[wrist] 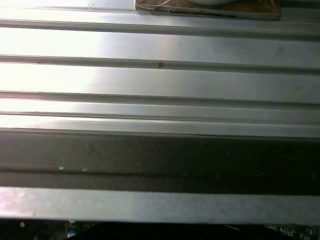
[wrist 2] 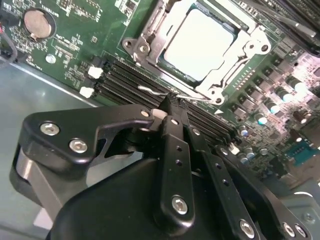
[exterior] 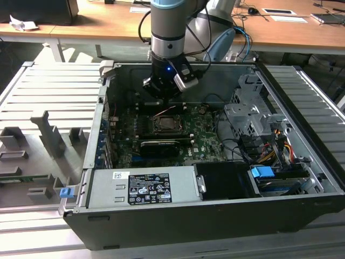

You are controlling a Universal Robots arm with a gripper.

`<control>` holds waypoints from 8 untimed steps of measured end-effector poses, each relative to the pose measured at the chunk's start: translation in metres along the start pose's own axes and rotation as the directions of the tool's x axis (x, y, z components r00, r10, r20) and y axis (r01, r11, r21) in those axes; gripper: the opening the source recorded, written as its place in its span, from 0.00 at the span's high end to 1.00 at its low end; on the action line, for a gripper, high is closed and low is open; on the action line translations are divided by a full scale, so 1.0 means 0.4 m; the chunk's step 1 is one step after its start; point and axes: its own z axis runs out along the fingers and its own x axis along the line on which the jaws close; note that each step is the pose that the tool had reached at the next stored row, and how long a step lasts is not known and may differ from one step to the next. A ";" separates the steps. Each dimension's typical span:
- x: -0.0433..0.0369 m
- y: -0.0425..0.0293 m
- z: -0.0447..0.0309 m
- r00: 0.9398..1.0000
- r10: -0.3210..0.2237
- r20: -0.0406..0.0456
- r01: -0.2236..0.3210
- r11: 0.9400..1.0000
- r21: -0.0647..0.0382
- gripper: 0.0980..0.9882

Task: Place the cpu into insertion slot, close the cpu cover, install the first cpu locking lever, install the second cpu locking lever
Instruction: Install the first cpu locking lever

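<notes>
Hanging over the open computer case (exterior: 178, 232), the arm holds its tool (exterior: 164, 93) just above the rear part of the green motherboard (exterior: 202, 135), a little behind the insertion slot (exterior: 168, 125) as the exterior view shows it. In the second wrist view the tool (wrist 2: 172, 107) has its black fingers (wrist 2: 175, 145) drawn together with nothing visibly between them, the tips right at a thin wire lever (wrist 2: 150, 90) that lies along the black memory slots (wrist 2: 125, 80) beside the socket. The cpu (wrist 2: 200, 42) sits in the insertion slot (wrist 2: 172, 65), its pale metal face bright under the light. The cpu cover (wrist 2: 235, 75) lies down around the chip, its silver frame bordering the window through which the chip shows. Whether the lever is latched cannot be told. A round coin battery (wrist 2: 37, 22) sits on the board well away from the socket. A long black card (exterior: 160, 145) with a ridged top lies just in front of the socket in the exterior view, and a grey power supply (exterior: 143, 186) fills the near corner of the case. The first wrist view looks across ribbed metal tabletop (wrist: 160, 80).
</notes>
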 end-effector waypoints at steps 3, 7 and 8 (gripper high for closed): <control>-0.006 0.000 0.007 1.000 0.000 0.000 0.000 1.000 0.000 0.99; -0.016 -0.001 0.013 1.000 0.000 0.000 0.000 1.000 0.000 0.99; -0.017 -0.001 0.014 1.000 0.000 0.000 0.000 1.000 0.000 0.99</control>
